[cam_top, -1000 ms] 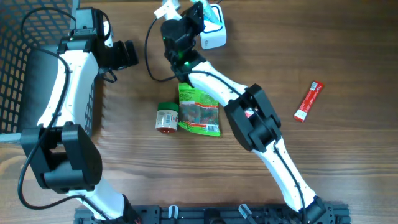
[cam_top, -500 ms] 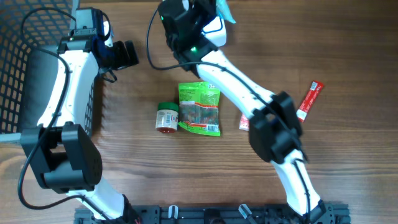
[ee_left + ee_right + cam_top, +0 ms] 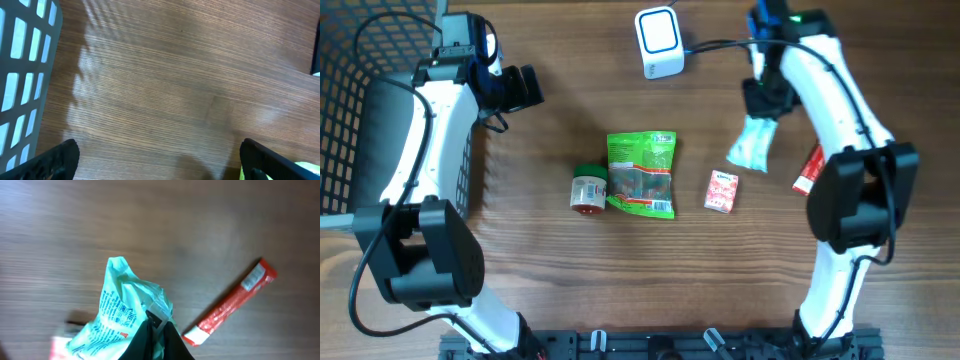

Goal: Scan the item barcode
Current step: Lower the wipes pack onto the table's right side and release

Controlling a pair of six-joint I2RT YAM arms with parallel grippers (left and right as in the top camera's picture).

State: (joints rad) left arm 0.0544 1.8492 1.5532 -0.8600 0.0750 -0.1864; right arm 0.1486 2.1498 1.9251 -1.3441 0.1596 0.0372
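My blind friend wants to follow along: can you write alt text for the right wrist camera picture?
The right claw pinches a crumpled pale-green packet with blue print over a wooden table. A long red wrapped bar lies on the table at the right of the picture.

Your overhead camera looks straight down from well above and takes in the whole table (image 3: pixel 550 270), with the basket (image 3: pixel 340 110) at the picture's left edge. Your left wrist camera sits close over the wood and faces down. The left gripper (image 3: pixel 160 167) frames its bottom corners, and it shares the basket wall with the overhead. Your right wrist camera also faces down, slightly blurred, with the right gripper (image 3: pixel 157 332) at bottom centre. It shares the pale packet (image 3: pixel 122 310) and the red stick (image 3: pixel 230 300) with the overhead.
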